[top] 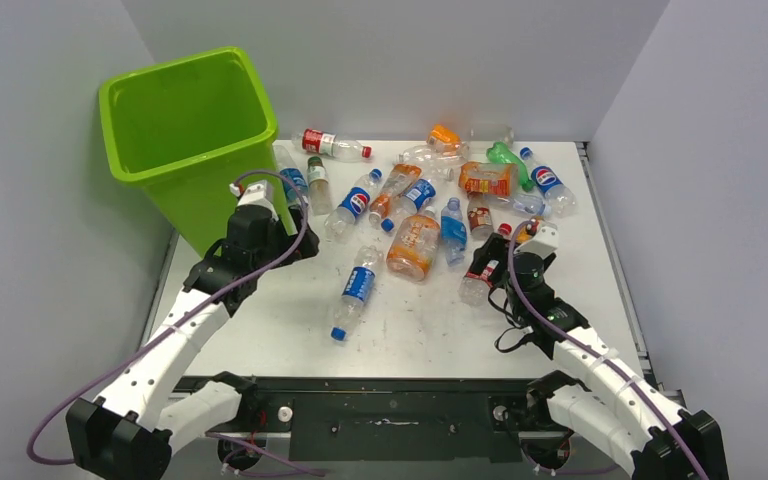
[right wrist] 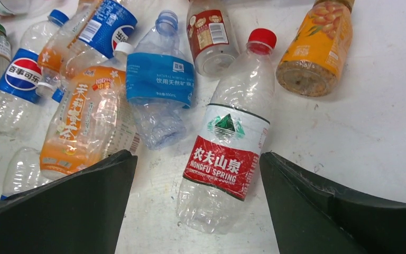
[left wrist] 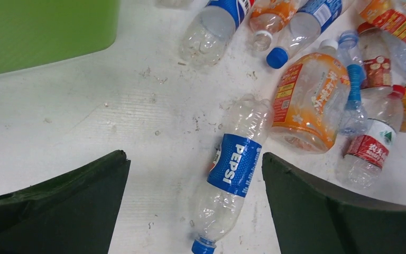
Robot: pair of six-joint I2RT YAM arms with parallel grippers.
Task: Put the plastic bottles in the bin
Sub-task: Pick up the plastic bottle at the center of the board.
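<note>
The left gripper (left wrist: 193, 159) is spread wide and grasps nothing; it is poised over a Pepsi bottle (left wrist: 232, 169) that lies alone on the table (left wrist: 84, 116), probably chosen because it is clear of the heap and near the bin (top: 205, 185). The right gripper (right wrist: 198, 156) is likewise released and empty, its fingers set either side of a red-labelled bottle (right wrist: 224, 153). The plastic bottles (top: 487, 178) are scattered on the table right of the bin; none is seen inside it. An orange-labelled bottle (right wrist: 84, 127) and a crushed blue-labelled bottle (right wrist: 160, 79) lie just beside the red-labelled one and could be nudged.
</note>
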